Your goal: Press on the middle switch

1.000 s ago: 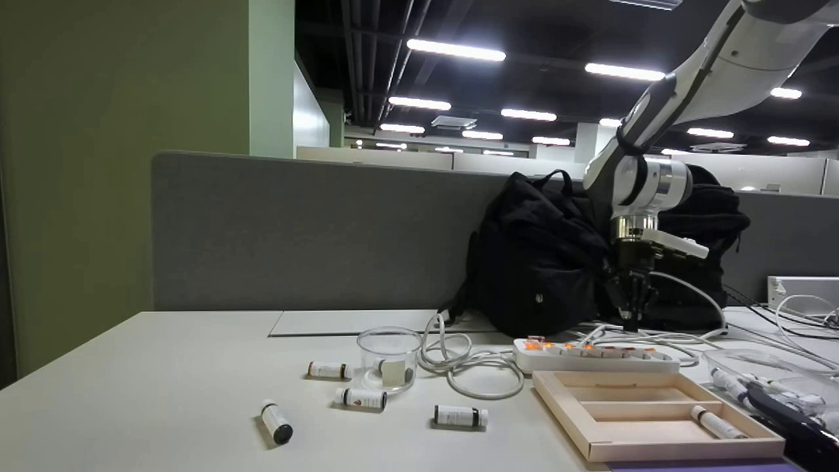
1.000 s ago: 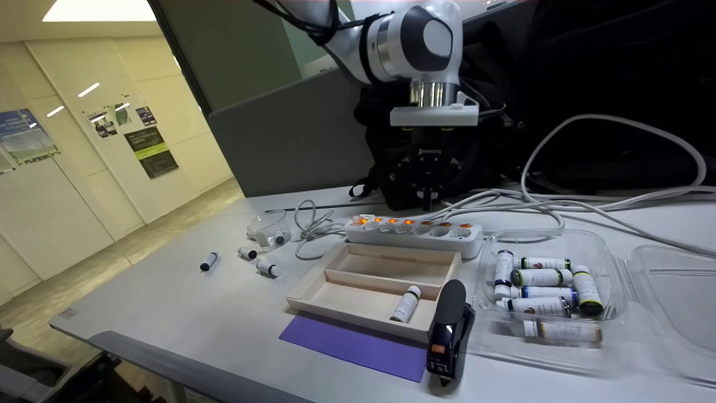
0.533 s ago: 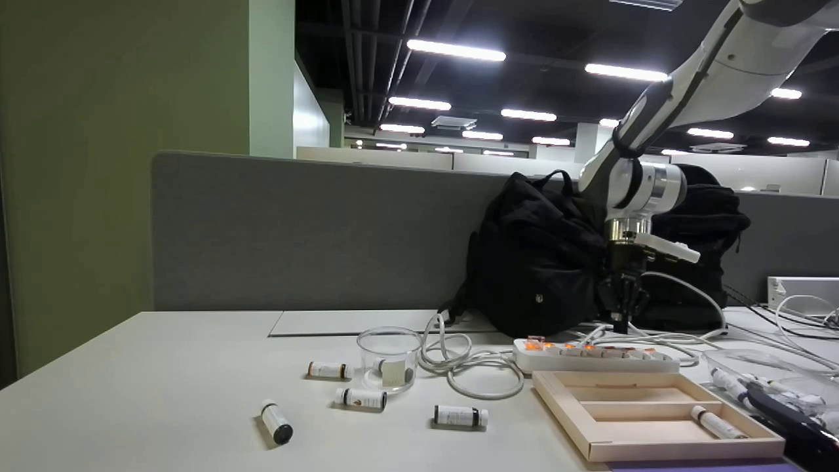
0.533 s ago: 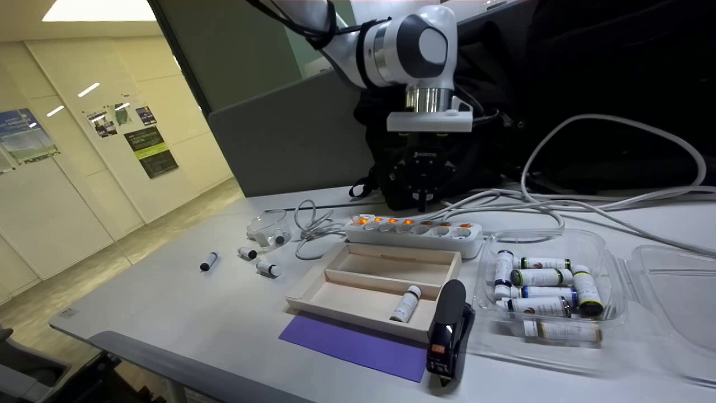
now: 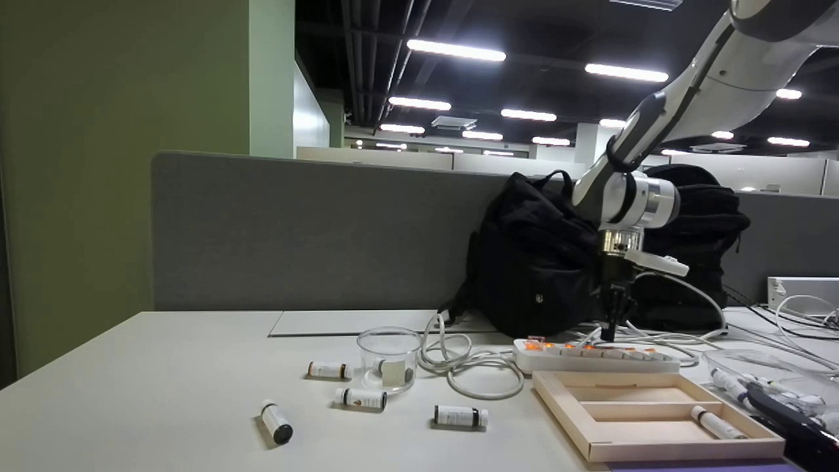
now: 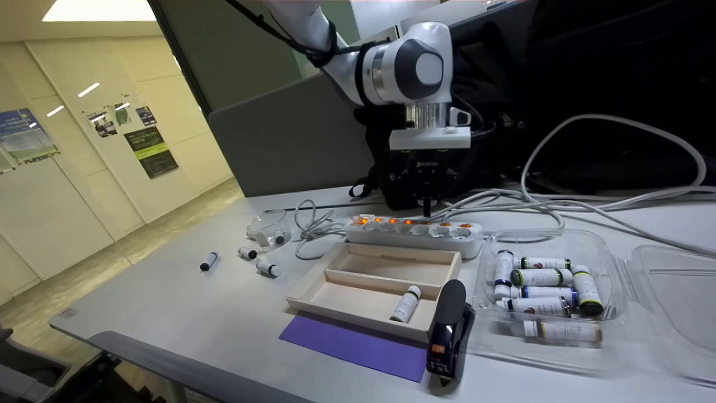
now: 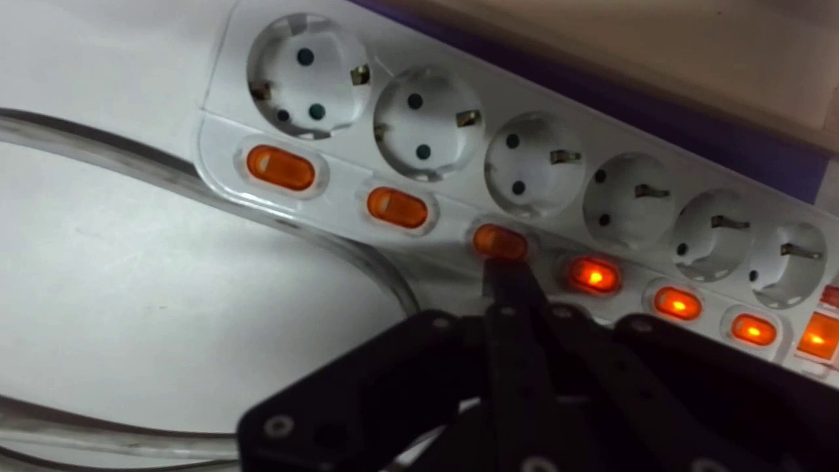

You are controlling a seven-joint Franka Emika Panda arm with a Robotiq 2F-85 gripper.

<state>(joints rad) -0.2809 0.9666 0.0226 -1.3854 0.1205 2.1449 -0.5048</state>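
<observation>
Beyond the wooden box (image 6: pixel 347 299) on the table (image 6: pixel 184 305) lies the white power strip (image 6: pixel 403 239); its middle switch (image 7: pixel 500 241), I judge, is the unlit one next to the lit switches (image 7: pixel 595 275). The tool (image 7: pixel 510 272) stands at it, pinched together, nothing visible in its hold. Lining up looks done; the press seems still to come, since that switch shows no glow. The wrist view shows the tip overlapping the switch's edge, though I can't tell whether they touch; it lacks the black backpack (image 5: pixel 537 275) that both exterior views show behind.
</observation>
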